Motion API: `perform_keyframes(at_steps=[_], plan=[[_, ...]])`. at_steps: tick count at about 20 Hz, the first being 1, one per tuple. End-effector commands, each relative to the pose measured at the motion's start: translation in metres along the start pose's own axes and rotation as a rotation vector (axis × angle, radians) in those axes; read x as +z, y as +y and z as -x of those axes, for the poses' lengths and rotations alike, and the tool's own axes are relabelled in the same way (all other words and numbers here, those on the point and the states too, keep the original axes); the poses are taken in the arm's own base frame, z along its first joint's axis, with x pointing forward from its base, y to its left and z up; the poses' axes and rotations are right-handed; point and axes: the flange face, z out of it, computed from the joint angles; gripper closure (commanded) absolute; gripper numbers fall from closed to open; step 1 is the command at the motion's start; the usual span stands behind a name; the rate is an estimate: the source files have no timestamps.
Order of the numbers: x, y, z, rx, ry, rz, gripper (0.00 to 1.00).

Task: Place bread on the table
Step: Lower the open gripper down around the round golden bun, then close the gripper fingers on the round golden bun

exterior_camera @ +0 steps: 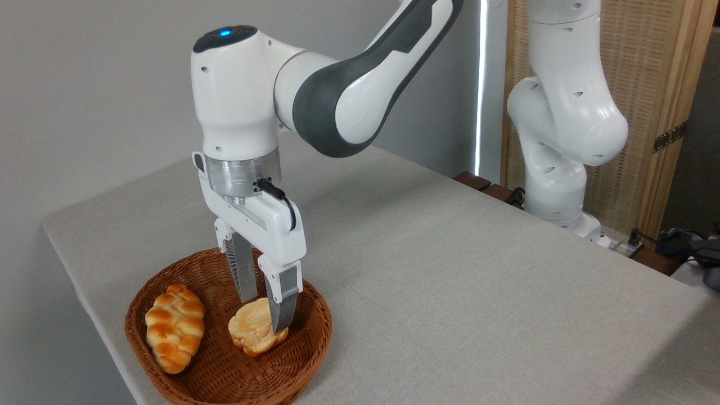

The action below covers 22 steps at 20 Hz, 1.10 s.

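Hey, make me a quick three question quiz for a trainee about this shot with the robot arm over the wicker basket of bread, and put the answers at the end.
1. True or false: the small pale bread already lies on the table.
2. Which item do the pincer fingers straddle? A) the braided loaf B) the small pale bread C) the rim of the basket
3. Fill in: in the picture, the braided loaf lies to the ____ of the small pale bread.

Key
1. False: it is in the basket.
2. B: one finger stands on each side of it, though a firm grip cannot be confirmed.
3. left
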Motion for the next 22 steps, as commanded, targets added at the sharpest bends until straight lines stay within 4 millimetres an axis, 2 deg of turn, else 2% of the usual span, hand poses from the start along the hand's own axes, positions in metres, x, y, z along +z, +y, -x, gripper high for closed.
perform_keyframes(at_steps=[1,8,11,13,14,16,18,22], plan=[[0.0087,0.0006,-0.0031,0.002,-0.002,-0.012,0.0],[0.0155,0.0001,-0.0038,0.009,-0.012,-0.015,0.0],[0.0171,-0.0023,-0.0053,0.048,-0.031,-0.066,0.01],[0.016,-0.0044,-0.0048,0.051,-0.031,-0.075,0.15],[0.0151,-0.0047,-0.0052,0.052,-0.029,-0.078,0.29],[0.0151,-0.0055,-0.0046,0.057,-0.03,-0.078,0.41],[0.0153,-0.0054,-0.0045,0.067,-0.031,-0.077,0.46],[0.0153,-0.0047,-0.005,0.072,-0.031,-0.077,0.5]])
